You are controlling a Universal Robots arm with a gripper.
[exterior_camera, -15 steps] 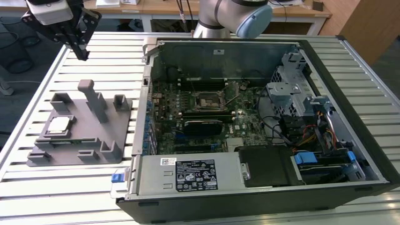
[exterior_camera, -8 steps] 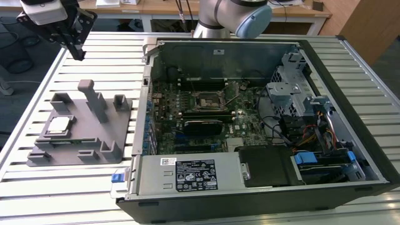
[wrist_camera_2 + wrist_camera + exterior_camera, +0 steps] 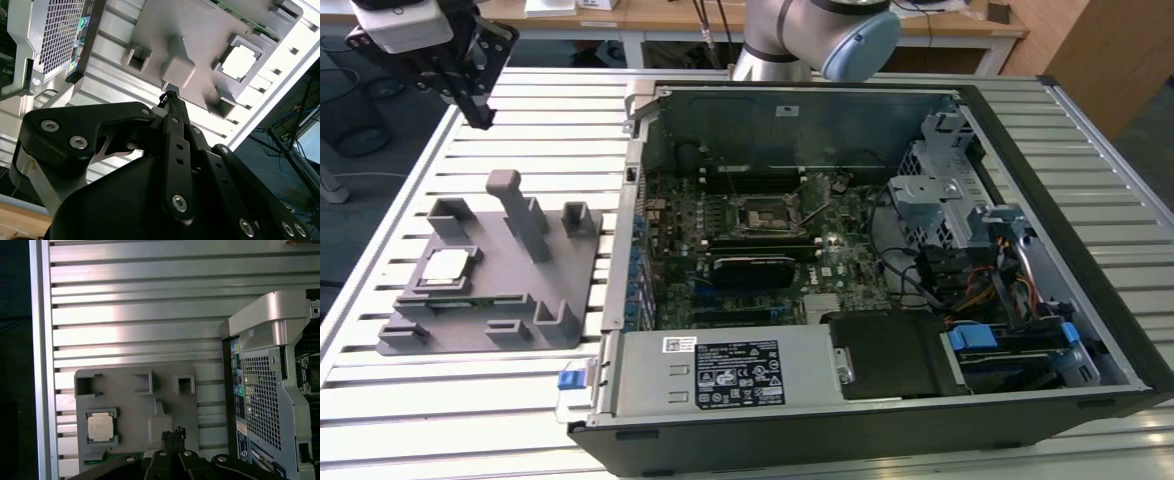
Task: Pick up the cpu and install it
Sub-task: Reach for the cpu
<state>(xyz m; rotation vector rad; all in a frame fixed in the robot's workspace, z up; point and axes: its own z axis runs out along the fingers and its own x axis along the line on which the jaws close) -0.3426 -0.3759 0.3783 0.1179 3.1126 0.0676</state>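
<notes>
The cpu (image 3: 447,265) is a small silvery square lying flat in a recess of the grey plastic fixture (image 3: 507,300) at the exterior view's left. It shows in both wrist views too, as cpu (image 3: 101,427) and cpu (image 3: 239,62). My gripper (image 3: 482,118) hangs high above the table's far left corner, well above and behind the fixture, apart from the cpu. Its black fingers meet at the tips with nothing between them, seen as gripper (image 3: 173,432) and gripper (image 3: 169,95). The square socket (image 3: 761,213) sits on the motherboard inside the open computer case (image 3: 787,125).
The fixture (image 3: 130,405) has several upright posts, the tallest (image 3: 520,210) near its middle. The case (image 3: 260,380) lies on its side on the slatted metal table (image 3: 520,120), with drive cages and cables at the exterior view's right. The arm's base (image 3: 781,45) stands behind the case.
</notes>
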